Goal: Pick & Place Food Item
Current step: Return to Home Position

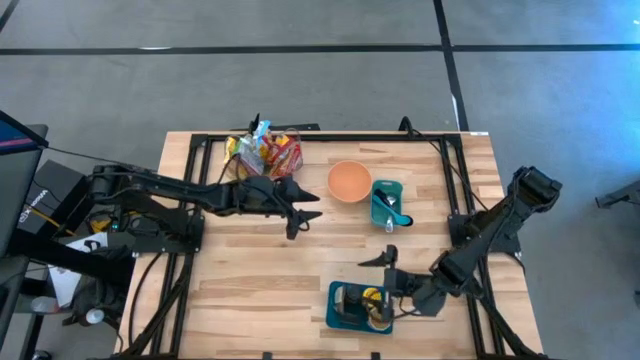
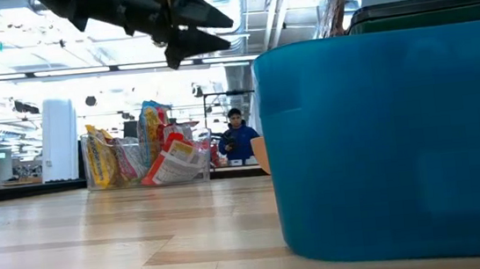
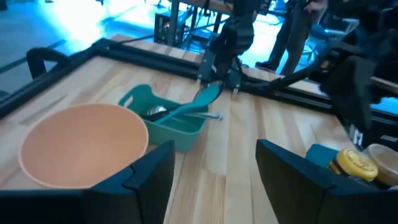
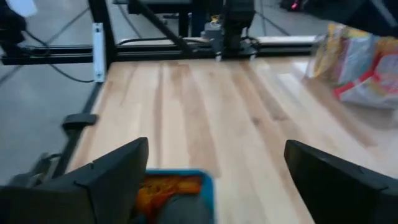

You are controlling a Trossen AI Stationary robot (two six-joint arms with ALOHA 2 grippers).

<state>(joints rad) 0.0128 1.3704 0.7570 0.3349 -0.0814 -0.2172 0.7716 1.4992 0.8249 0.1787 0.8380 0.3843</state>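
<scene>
The sorting looks finished to me, so the step in hand is to bring my 2 arms home. My left arm reaches from the left edge of the bench to its middle. The left jaws are spread wide and hold nothing; they hang above the wood, near the orange bowl. Beside them, at the far edge, the transparent bin holds the packs. Right of the bowl, the green bin has the blue spoon inside. At the near edge, the blue bin holds the gold seasoning bottle. My right arm comes from the right edge, and the right jaws are spread too, empty, just over the far rim of the blue bin. For the next move, I think I should first lift the right jaws straight up, clear of the rim, then fold both arms back toward their own sides without touching any of the 3 bins.
</scene>
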